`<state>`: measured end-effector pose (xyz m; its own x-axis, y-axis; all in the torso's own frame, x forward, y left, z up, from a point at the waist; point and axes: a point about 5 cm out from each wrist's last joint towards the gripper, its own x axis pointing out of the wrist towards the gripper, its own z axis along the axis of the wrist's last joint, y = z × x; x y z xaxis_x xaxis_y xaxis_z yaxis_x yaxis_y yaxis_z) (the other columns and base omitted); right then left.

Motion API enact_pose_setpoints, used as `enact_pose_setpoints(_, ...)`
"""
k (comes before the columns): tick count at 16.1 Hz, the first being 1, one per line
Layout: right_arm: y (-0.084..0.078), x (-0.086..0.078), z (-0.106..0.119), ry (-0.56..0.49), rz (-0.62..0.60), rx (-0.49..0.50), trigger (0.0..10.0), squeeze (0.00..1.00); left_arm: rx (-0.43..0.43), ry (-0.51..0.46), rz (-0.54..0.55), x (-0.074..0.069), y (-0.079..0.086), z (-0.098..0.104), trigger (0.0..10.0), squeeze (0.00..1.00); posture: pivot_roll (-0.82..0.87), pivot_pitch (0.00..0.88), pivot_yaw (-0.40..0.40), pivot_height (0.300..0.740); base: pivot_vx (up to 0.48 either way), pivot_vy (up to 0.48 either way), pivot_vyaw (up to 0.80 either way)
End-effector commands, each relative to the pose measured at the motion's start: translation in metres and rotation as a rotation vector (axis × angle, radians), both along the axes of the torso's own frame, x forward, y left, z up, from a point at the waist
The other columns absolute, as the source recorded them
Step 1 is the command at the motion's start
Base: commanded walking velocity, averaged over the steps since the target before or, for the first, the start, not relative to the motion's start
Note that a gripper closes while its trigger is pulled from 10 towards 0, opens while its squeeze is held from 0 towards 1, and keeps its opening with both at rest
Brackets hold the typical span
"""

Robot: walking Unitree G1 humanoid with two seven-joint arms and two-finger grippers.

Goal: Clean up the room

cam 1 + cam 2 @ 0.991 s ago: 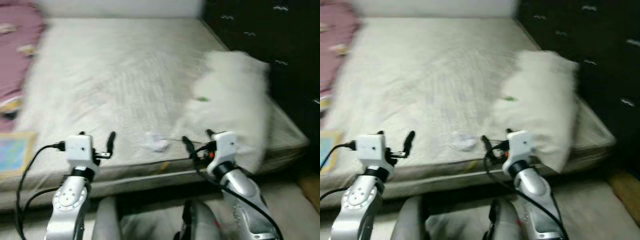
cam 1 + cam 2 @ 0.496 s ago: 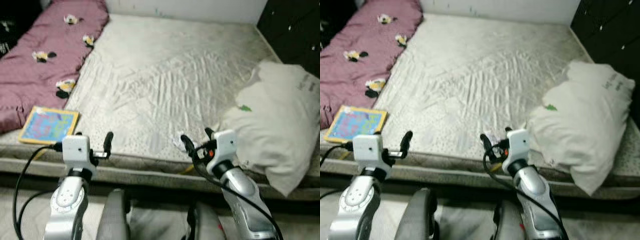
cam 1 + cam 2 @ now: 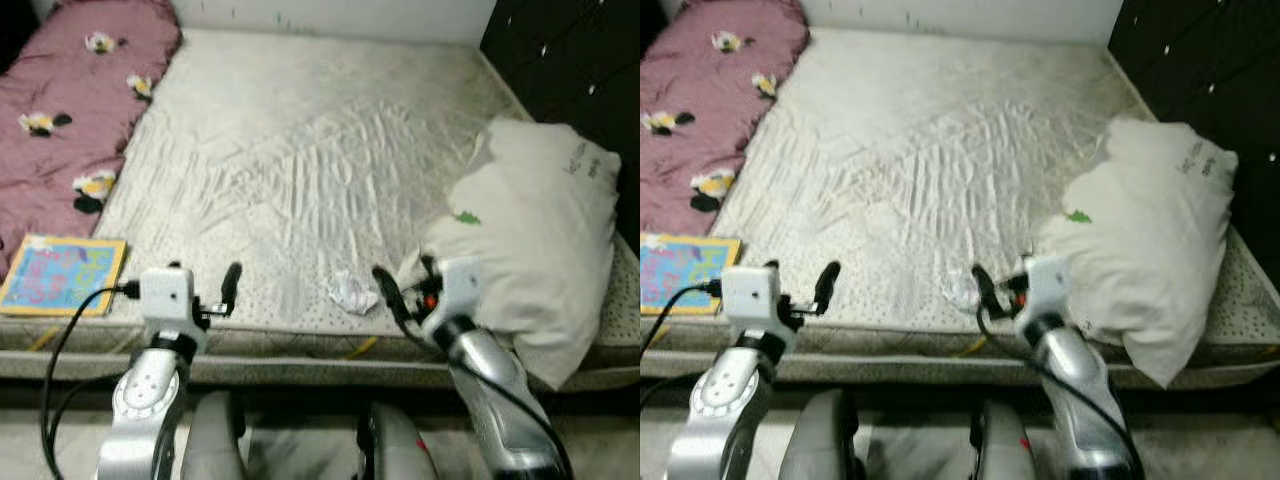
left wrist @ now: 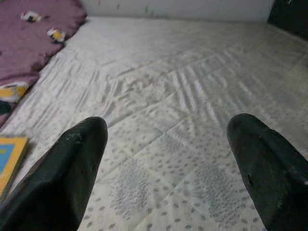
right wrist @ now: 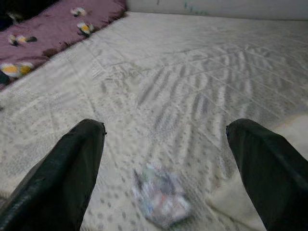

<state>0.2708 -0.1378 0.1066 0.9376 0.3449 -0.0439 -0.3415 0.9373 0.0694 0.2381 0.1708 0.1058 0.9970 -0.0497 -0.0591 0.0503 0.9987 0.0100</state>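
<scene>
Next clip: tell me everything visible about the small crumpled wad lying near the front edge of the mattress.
The crumpled wad is small, whitish and creased, like paper or thin plastic, though too blurred to tell which. It lies loose on the bare mattress near its front edge, just left of the big white pillow, apparently apart from it. The right gripper faces it with fingers open, not touching.

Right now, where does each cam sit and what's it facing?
Head stereo pair: looks down at the white quilted mattress; both silver arms show.
Left wrist: along open left gripper over the mattress.
Right wrist: along open right gripper at the small crumpled white wrapper.
Shared: the purple flowered blanket.
</scene>
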Motion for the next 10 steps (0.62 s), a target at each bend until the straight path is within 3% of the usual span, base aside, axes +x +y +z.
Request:
enact_pose_setpoints(1,0.005,0.000,-0.004,0.029,0.027,0.016,10.0,0.00,0.000,0.005,0.036,-0.003,0.007,0.002,10.0,0.00,0.01,0.105,-0.065,0.607,0.000,0.000,0.00)
enact_pose_setpoints(6,0.015,0.003,-0.006,0.048,0.073,0.032,10.0,0.00,0.019,0.015,0.087,-0.013,0.015,0.004,10.0,0.00,0.04,0.134,-0.077,0.547,0.000,0.000,0.00)
enact_pose_setpoints(10,0.017,0.004,-0.008,0.061,0.082,0.032,10.0,0.00,0.030,0.013,0.084,-0.010,0.014,0.005,10.0,0.00,0.03,0.138,-0.071,0.537,0.000,0.000,0.00)
